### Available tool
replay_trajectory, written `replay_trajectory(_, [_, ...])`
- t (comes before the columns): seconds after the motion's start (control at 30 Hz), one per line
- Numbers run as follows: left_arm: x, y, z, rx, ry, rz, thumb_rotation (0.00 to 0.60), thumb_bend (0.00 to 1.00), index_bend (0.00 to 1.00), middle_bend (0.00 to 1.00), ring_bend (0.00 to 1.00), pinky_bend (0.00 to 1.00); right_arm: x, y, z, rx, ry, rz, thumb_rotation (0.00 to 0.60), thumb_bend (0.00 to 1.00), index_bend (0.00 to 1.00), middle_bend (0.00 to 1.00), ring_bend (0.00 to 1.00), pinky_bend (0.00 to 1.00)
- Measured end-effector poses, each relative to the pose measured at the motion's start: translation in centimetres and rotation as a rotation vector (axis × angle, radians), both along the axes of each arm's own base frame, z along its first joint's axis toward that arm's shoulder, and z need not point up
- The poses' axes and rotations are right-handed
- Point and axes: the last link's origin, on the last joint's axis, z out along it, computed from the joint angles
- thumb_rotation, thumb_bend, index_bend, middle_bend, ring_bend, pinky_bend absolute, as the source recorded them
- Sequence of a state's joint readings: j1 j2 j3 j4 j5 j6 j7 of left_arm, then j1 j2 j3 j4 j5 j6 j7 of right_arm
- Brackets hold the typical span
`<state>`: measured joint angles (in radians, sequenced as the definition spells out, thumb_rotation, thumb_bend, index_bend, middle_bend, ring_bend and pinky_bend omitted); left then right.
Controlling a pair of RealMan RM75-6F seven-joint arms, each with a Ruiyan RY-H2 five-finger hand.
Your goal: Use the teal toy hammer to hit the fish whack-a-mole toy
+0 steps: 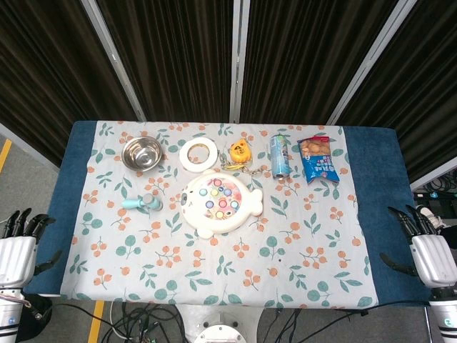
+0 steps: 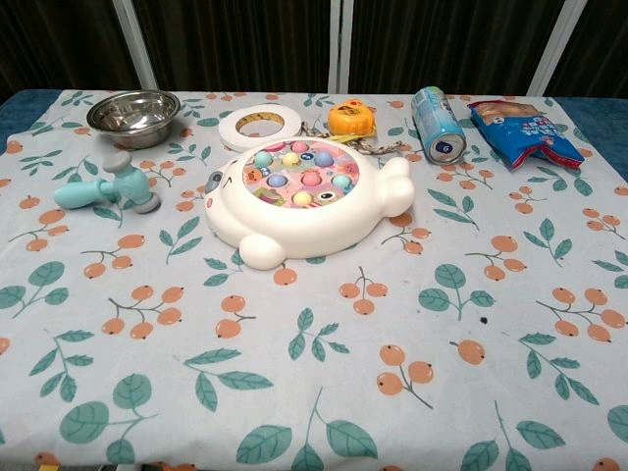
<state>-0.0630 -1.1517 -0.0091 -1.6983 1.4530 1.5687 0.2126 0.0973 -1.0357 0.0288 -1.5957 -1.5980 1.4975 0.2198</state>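
Note:
The teal toy hammer (image 1: 141, 204) (image 2: 106, 186) lies flat on the floral cloth, left of the toy, its grey head toward the toy. The white fish whack-a-mole toy (image 1: 220, 202) (image 2: 304, 199) sits mid-table with coloured buttons on top. My left hand (image 1: 19, 246) hangs off the table's left edge, fingers spread and empty. Off the right edge my right hand (image 1: 423, 246) is likewise spread and holds nothing. Both hands are far from the hammer and appear only in the head view.
A steel bowl (image 1: 141, 153) (image 2: 133, 115), a white tape roll (image 1: 198, 153) (image 2: 257, 126), a yellow toy (image 1: 240, 153) (image 2: 352, 119), a lying blue can (image 1: 279, 155) (image 2: 438, 123) and a snack bag (image 1: 320, 158) (image 2: 517, 129) line the far side. Blue table edge (image 1: 385, 186) borders the cloth.

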Motion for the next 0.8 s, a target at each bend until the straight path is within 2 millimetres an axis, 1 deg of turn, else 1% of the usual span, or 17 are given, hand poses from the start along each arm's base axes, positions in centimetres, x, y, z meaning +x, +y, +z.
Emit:
replay_trajectory(0.3, [0.1, 0.2, -0.1, -0.011, -0.001, -0.007, 0.6, 0.19, 0.25, 0.21, 0.05, 0.06, 0.1, 0.0, 0.3, -0.024, -0.001, 0.017, 0.6, 0.08, 0.11, 0.18, 0.03, 0.11])
replay_trajectory(0.5, [0.8, 1.4, -0.2, -0.036, -0.005, -0.05, 0.6, 0.19, 0.26, 0.22, 0.05, 0.07, 0.2, -0.2, 0.5, -0.044, -0.002, 0.025, 0.6, 0.08, 0.11, 0.18, 0.03, 0.11])
replay_trajectory(0.57, [1.2, 2.4, -0.3, -0.055, -0.016, -0.079, 0.6, 0.2, 0.26, 0.23, 0.07, 0.07, 0.3, -0.3, 0.6, -0.052, 0.003, 0.03, 0.6, 0.08, 0.11, 0.18, 0.03, 0.11])
replay_trajectory(0.63, [1.8, 3.6, -0.5, -0.076, -0.035, -0.111, 0.6, 0.21, 0.28, 0.25, 0.11, 0.08, 0.4, -0.4, 0.7, -0.057, 0.01, 0.036, 0.6, 0.08, 0.11, 0.18, 0.03, 0.11])
replay_trajectory(0.8, [3.7, 7.8, -1.7, -0.175, -0.105, -0.193, 0.6, 0.22, 0.32, 0.26, 0.12, 0.13, 0.9, -0.8, 0.9, -0.062, 0.026, 0.057, 0.6, 0.07, 0.11, 0.18, 0.03, 0.11])
